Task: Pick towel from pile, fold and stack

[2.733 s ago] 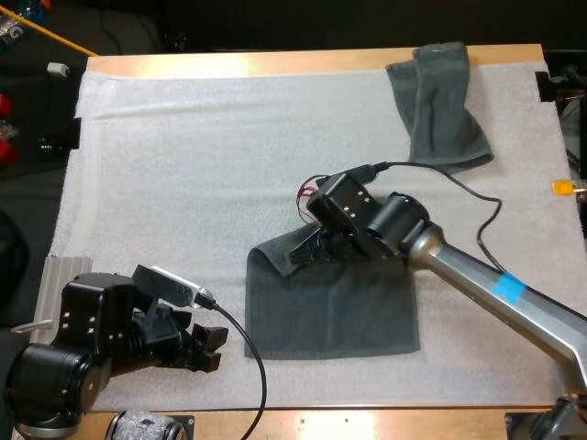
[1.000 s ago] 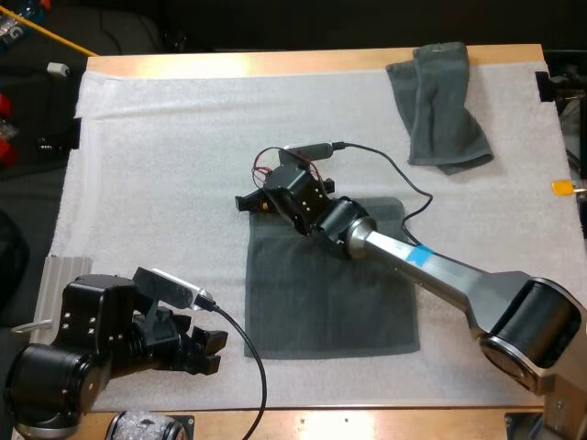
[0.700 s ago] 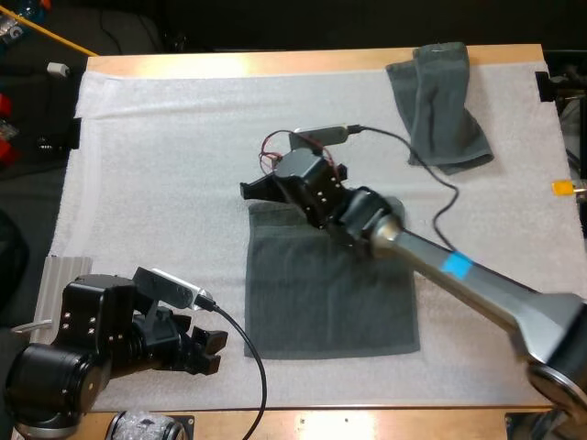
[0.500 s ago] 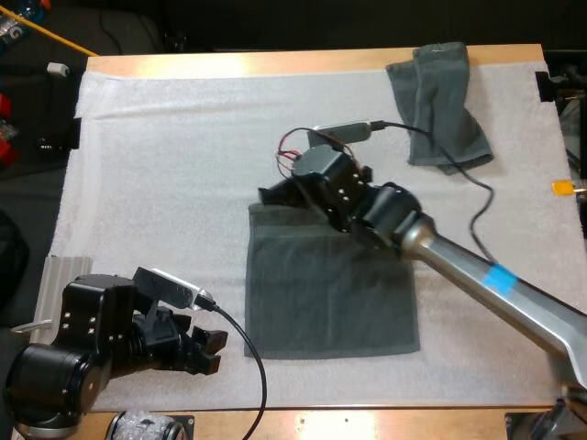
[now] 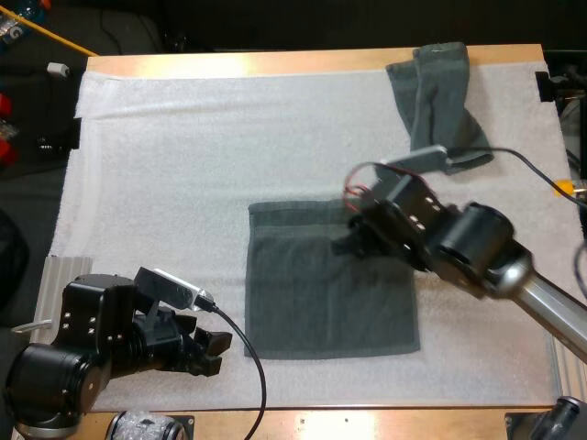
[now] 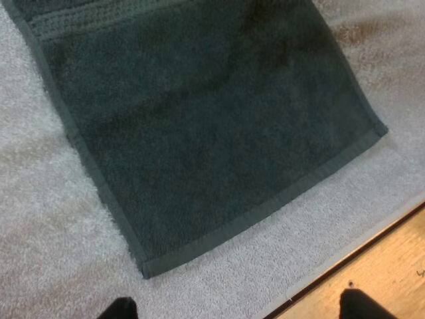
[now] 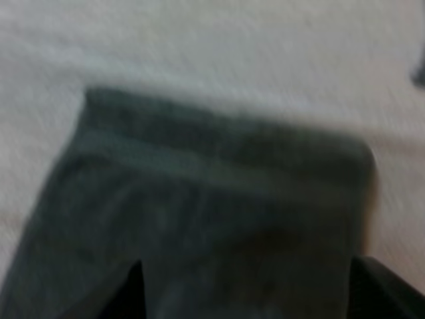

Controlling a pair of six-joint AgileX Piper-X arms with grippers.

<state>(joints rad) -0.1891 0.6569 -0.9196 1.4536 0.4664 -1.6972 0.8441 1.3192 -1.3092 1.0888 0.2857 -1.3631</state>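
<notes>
Now at the fold stage: the spread towel (image 5: 316,298), dark grey-green, lies flat on the white mat (image 5: 165,183), with the right gripper (image 5: 351,242) hovering over its far-right part, fingers apart and holding nothing. The left gripper (image 5: 209,352) sits just off the spread towel's near-left corner, likewise unclenched and empty, while a crumpled towel (image 5: 438,105) lies well beyond its far-right corner. By the look of it, the next move calls for pinching one edge of the spread towel, probably at two corners, and carrying it across to the opposite edge
</notes>
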